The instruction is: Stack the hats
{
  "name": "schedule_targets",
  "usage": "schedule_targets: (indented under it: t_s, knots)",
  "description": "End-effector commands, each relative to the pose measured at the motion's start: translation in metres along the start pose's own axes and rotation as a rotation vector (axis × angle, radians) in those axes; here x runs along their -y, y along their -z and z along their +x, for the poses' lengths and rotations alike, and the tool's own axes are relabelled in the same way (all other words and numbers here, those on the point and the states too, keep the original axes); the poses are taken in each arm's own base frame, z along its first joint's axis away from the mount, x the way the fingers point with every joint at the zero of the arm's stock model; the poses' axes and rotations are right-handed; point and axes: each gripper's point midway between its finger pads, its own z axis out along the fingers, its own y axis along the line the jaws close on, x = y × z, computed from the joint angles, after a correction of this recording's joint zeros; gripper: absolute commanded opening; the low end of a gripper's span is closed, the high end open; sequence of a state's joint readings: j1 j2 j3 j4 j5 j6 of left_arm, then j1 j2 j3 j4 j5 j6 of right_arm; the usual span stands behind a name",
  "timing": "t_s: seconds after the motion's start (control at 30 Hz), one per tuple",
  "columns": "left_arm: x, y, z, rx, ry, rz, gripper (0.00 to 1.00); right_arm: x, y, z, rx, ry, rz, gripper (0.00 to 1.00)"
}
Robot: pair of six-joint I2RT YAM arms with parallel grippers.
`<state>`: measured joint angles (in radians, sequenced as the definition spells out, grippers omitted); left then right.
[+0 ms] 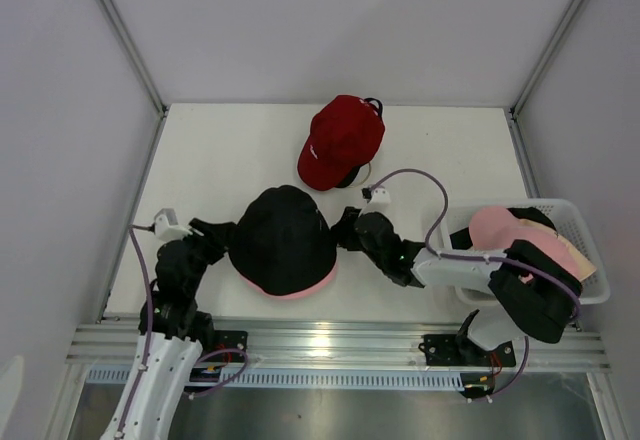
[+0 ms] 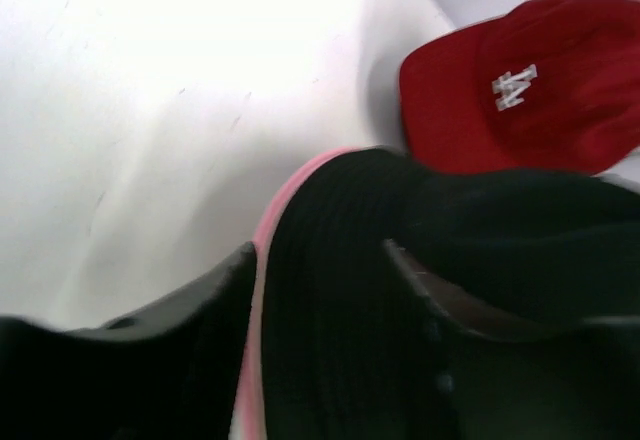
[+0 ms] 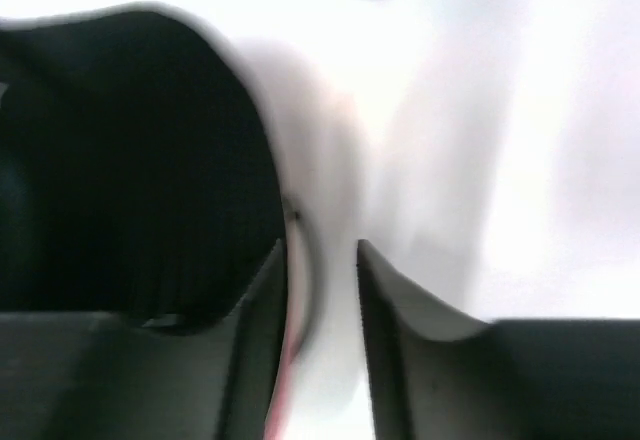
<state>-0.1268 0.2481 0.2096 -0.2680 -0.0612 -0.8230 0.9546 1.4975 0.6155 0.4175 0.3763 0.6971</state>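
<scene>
Black hat (image 1: 283, 238) atop pink hat (image 1: 300, 293), mid-table (image 1: 220, 160); red cap (image 1: 340, 140) behind. Left gripper (image 2: 318, 250) half open, astride black hat's edge; right gripper (image 3: 320, 245) narrowly parted, empty, just beside it

Bucket hat (image 1: 283, 238) sits on another hat (image 1: 300, 292) mid-front of the worktop (image 1: 220, 160), peaked cap (image 1: 340, 140) behind it toward the right, basket (image 1: 590, 285) with more hats (image 1: 495, 225) at the right edge.
</scene>
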Motion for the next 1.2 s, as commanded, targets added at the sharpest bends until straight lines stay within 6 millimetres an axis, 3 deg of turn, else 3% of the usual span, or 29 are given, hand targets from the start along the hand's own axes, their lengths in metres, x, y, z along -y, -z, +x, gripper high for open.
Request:
schedule_targets:
  t_s: [0.0, 0.03, 0.1, 0.13, 0.17, 0.23, 0.3, 0.33, 0.37, 0.43, 0.53, 0.83, 1.03, 1.1, 1.17]
  knots:
    - [0.034, 0.021, -0.042, 0.063, -0.068, 0.029, 0.59, 0.016, 0.016, -0.038, -0.002, 0.089, 0.072, 0.56]
    - [0.033, 0.023, -0.043, 0.054, -0.073, 0.011, 0.62, 0.009, 0.024, -0.065, 0.043, 0.076, 0.051, 0.62]
    - [0.043, 0.033, -0.057, 0.054, -0.075, -0.013, 0.71, 0.005, 0.035, -0.079, 0.01, 0.115, 0.02, 0.75]
    - [0.041, 0.032, -0.056, 0.034, -0.084, -0.035, 0.73, -0.008, 0.045, -0.106, 0.046, 0.102, -0.016, 0.78]
    - [0.056, 0.041, -0.073, 0.064, -0.085, -0.016, 0.74, -0.009, 0.051, -0.113, 0.046, 0.114, -0.014, 0.78]
    - [0.059, 0.045, -0.077, 0.057, -0.111, -0.024, 0.74, -0.011, 0.062, -0.124, 0.04, 0.157, -0.008, 0.79]
    - [0.088, 0.056, -0.096, 0.094, -0.164, 0.075, 0.74, -0.026, 0.076, -0.148, 0.082, 0.167, -0.057, 0.79]
    - [0.107, 0.058, -0.088, 0.04, -0.195, 0.17, 0.74, -0.037, 0.079, -0.148, 0.063, 0.174, -0.121, 0.79]
    - [0.125, 0.065, -0.093, 0.035, -0.222, 0.239, 0.73, -0.047, 0.081, -0.157, 0.072, 0.178, -0.164, 0.79]
    - [0.158, 0.077, -0.083, -0.054, -0.313, 0.414, 0.73, -0.069, 0.084, -0.151, 0.016, 0.2, -0.274, 0.78]
    - [0.173, 0.075, -0.069, -0.18, -0.372, 0.484, 0.7, -0.087, 0.076, -0.14, -0.064, 0.195, -0.34, 0.79]
    - [0.168, 0.078, -0.024, -0.401, -0.491, 0.568, 0.69, -0.12, 0.053, -0.107, -0.18, 0.163, -0.448, 0.86]
    - [0.162, 0.094, 0.005, -0.495, -0.594, 0.67, 0.69, -0.114, 0.036, -0.1, -0.205, 0.134, -0.401, 0.85]
    - [0.157, 0.094, 0.015, -0.528, -0.629, 0.67, 0.69, -0.114, 0.034, -0.102, -0.199, 0.117, -0.399, 0.85]
    - [0.148, 0.083, 0.019, -0.547, -0.645, 0.605, 0.69, -0.117, 0.032, -0.104, -0.19, 0.111, -0.405, 0.84]
